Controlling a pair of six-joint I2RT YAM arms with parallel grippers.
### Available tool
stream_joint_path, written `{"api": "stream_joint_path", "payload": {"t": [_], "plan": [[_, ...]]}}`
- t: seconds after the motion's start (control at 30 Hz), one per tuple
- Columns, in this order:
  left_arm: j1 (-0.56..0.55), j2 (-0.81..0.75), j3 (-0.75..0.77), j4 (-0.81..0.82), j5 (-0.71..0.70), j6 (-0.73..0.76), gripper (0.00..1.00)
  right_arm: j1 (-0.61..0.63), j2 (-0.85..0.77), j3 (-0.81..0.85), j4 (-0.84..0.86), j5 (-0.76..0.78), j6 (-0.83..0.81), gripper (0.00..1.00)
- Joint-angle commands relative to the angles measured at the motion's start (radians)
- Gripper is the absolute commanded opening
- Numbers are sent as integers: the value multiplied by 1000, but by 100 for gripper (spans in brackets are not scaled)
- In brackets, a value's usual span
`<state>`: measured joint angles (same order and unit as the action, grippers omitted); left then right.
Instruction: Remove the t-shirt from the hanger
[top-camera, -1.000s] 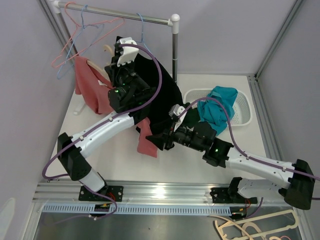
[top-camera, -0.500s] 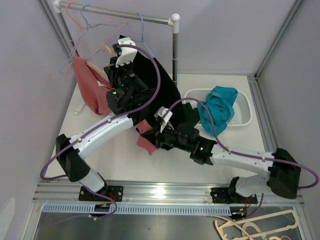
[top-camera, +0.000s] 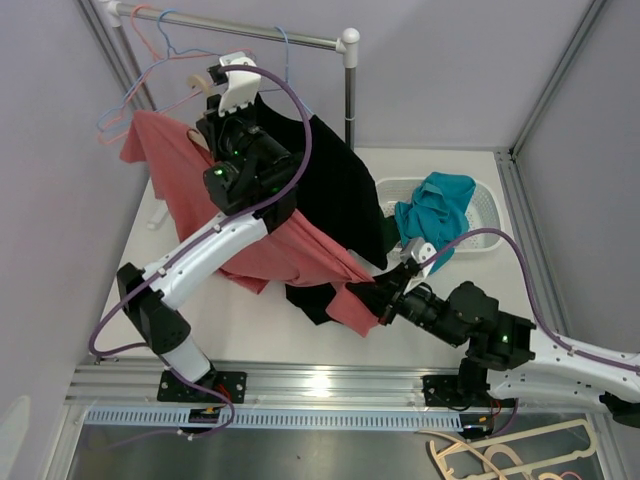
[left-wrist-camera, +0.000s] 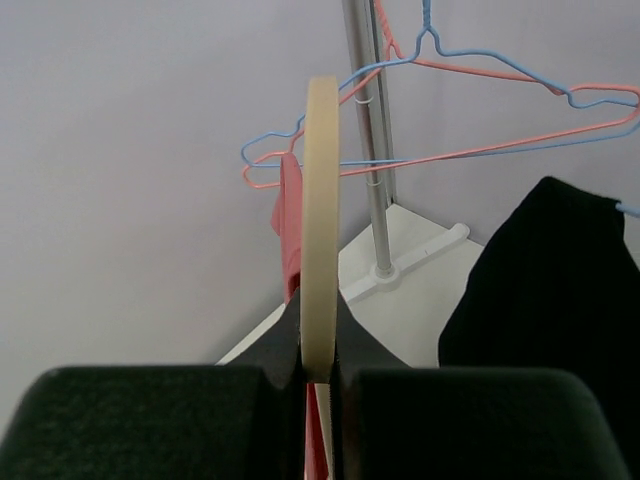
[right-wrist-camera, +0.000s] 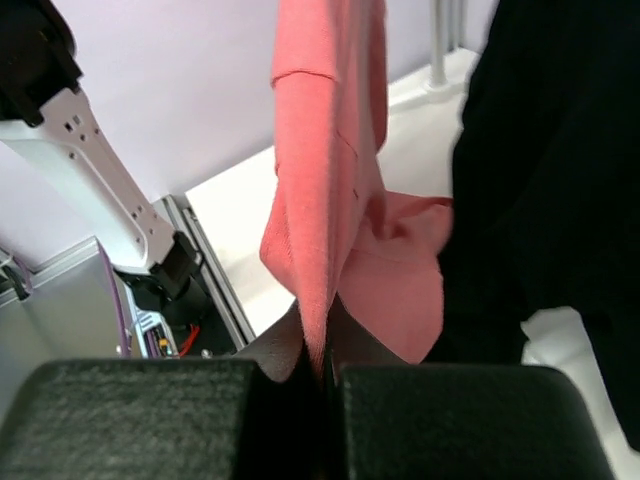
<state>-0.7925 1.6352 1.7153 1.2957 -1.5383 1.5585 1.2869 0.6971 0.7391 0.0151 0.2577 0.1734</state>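
The pink t-shirt (top-camera: 270, 240) stretches from the top left down to the near middle of the table. Its upper end hangs on a cream wooden hanger (left-wrist-camera: 322, 220), held up near the rail with my left gripper (top-camera: 213, 90) shut on it. In the left wrist view the hanger stands edge-on between that gripper's (left-wrist-camera: 320, 345) fingers, a strip of pink t-shirt (left-wrist-camera: 290, 230) behind it. My right gripper (top-camera: 375, 302) is shut on the shirt's lower hem. The right wrist view shows pink t-shirt (right-wrist-camera: 325, 200) cloth pinched in that gripper (right-wrist-camera: 322, 360).
A black shirt (top-camera: 335, 190) hangs from the rail (top-camera: 290, 40) on a blue wire hanger, right behind the pink one. Empty pink and blue wire hangers (left-wrist-camera: 450, 70) hang at the rail's left end. A white basket (top-camera: 480, 215) holds a teal garment (top-camera: 435, 205).
My left gripper has lifted the hanger up toward the rail. My right gripper has shut on the pink hem and pulled it toward the near right, drawing the shirt out long.
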Motion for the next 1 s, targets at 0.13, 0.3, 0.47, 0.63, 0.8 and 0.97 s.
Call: {"api": "stream_joint_path", "payload": {"t": [0.13, 0.3, 0.47, 0.63, 0.8, 0.97], "plan": [[53, 48, 248, 272, 153, 137, 1, 45, -83, 3, -187, 133, 23, 0], [81, 22, 265, 10, 190, -79, 1, 46, -149, 2, -213, 175, 20, 0], [91, -190, 234, -1061, 365, -1031, 0, 45, -139, -35, -218, 201, 32, 0], [136, -201, 310, -1602, 449, -1434, 1, 46, -139, -66, -213, 232, 52, 0], [141, -229, 345, -1685, 556, -1520, 1, 45, -90, -86, -283, 322, 109, 0], [128, -235, 507, -1953, 720, -1690, 1, 19, 56, -86, -215, 331, 144, 0]]}}
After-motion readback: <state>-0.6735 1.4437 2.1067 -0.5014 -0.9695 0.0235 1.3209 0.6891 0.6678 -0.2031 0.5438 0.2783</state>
